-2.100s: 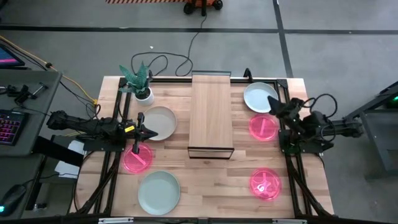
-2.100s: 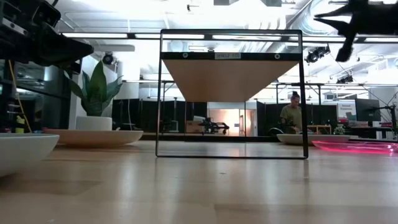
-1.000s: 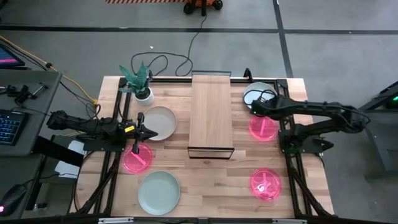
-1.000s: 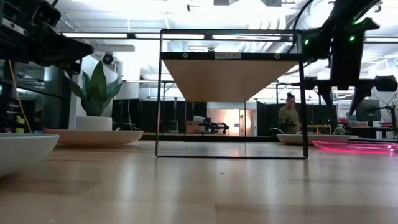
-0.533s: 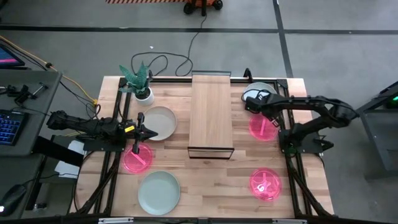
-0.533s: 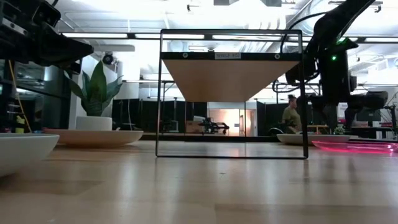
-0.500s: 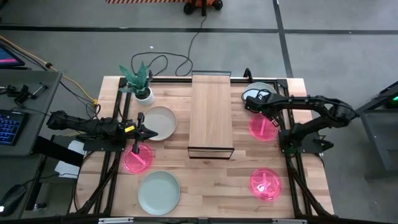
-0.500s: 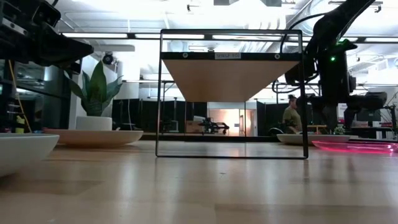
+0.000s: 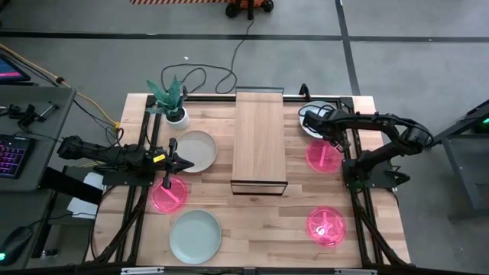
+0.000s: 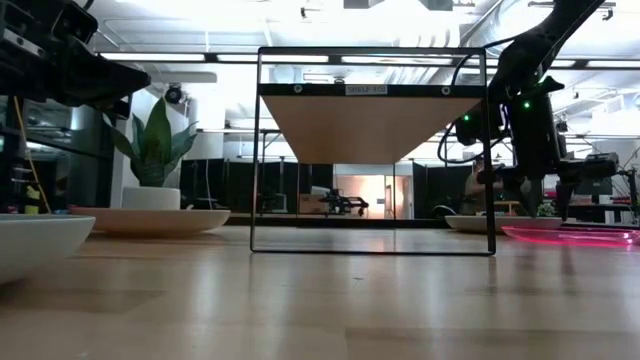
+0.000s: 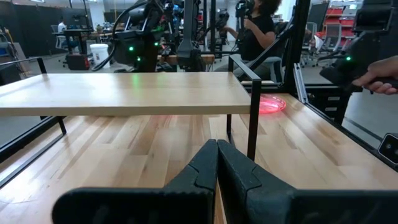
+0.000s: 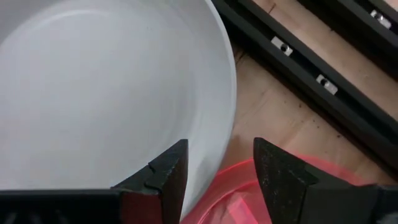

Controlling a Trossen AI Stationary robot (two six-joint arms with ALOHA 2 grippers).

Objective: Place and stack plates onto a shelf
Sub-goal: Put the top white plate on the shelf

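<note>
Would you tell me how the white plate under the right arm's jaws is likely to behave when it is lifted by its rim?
The white plate looks stiff, so it should lift whole. Its glossy surface may slip between the right gripper jaws, which stand open over its rim. It overlaps the pink plate, which might get nudged.

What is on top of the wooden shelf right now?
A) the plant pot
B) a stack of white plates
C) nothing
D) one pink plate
C: seen from above, the shelf shows only bare wood, and all the plates, like the pale plate near the front, sit on the table.
</note>
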